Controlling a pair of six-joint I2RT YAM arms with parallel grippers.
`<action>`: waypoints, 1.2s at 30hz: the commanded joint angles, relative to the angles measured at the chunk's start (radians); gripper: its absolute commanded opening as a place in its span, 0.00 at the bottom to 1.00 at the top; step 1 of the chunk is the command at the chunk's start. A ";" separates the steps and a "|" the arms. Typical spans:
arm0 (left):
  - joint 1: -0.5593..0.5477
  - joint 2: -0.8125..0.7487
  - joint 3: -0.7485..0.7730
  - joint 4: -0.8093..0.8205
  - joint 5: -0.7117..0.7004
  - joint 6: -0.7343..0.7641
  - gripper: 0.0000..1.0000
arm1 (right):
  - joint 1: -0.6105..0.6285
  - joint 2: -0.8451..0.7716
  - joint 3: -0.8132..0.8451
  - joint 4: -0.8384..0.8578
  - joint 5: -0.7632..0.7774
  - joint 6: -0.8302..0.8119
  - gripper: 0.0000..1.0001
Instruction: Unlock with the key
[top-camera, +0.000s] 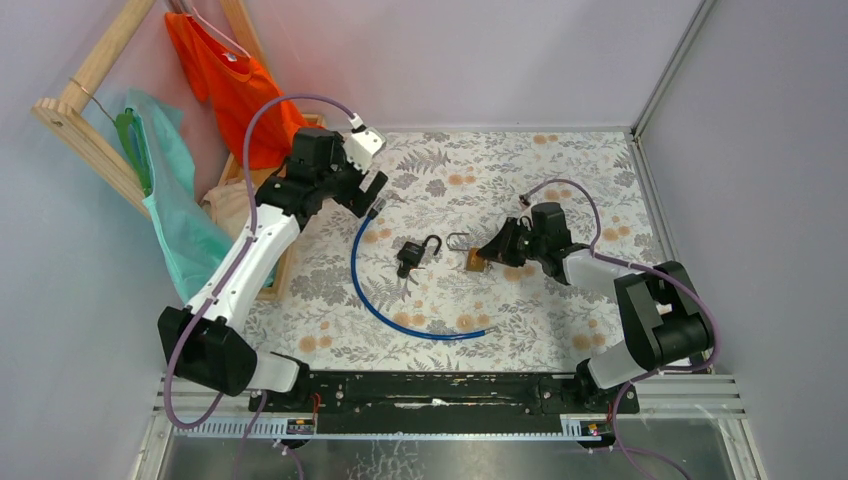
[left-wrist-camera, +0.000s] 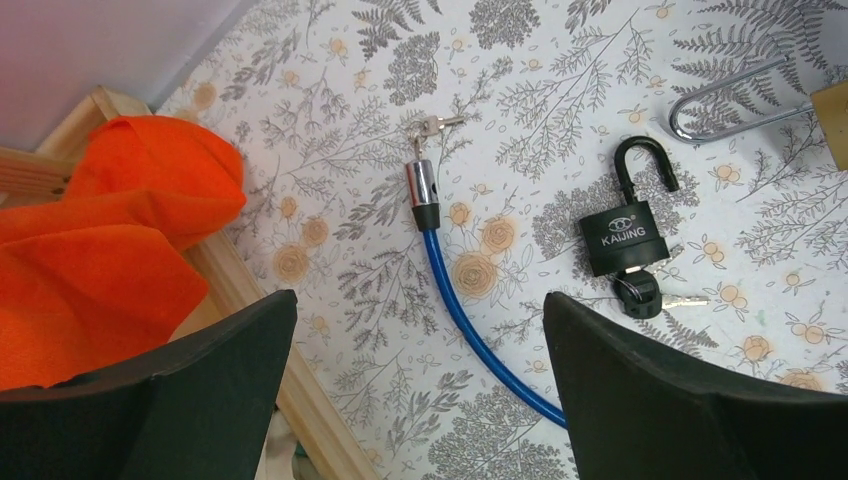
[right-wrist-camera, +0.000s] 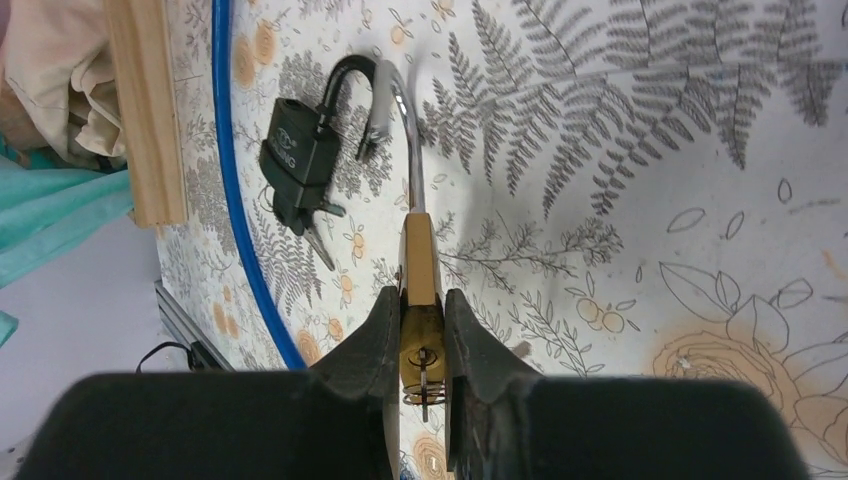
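Key (left-wrist-camera: 637, 293), black-headed, sits in the base of the black padlock (left-wrist-camera: 625, 238) at mid-bench (top-camera: 560, 180); the shackle is swung open. Your left claw (left-wrist-camera: 418, 310) hangs wide apart near the wooden rack (left-wrist-camera: 230, 290) and orange cloth (left-wrist-camera: 110, 230) at the left edge. The blue cable (left-wrist-camera: 470, 320) curves left of and below the padlock. Your right claw (right-wrist-camera: 421, 320) is clamped on the brass padlock (right-wrist-camera: 420, 270), just to the right. You have free room toward the far right corner.

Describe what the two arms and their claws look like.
Both the left arm and right arm have white links between chunky black joints, each trailing a purple cable. The left claw and right claw are matte black, with two thick wedge-shaped fingers.
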 joint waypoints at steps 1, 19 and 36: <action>0.042 0.005 -0.002 -0.001 0.078 -0.047 1.00 | 0.006 0.009 -0.044 0.127 0.007 0.048 0.00; 0.251 -0.019 -0.383 0.287 0.028 -0.170 1.00 | -0.011 -0.143 0.153 -0.222 0.557 -0.116 0.99; 0.326 -0.075 -1.059 1.392 0.084 -0.395 1.00 | -0.129 -0.335 -0.462 0.586 1.394 -0.454 0.99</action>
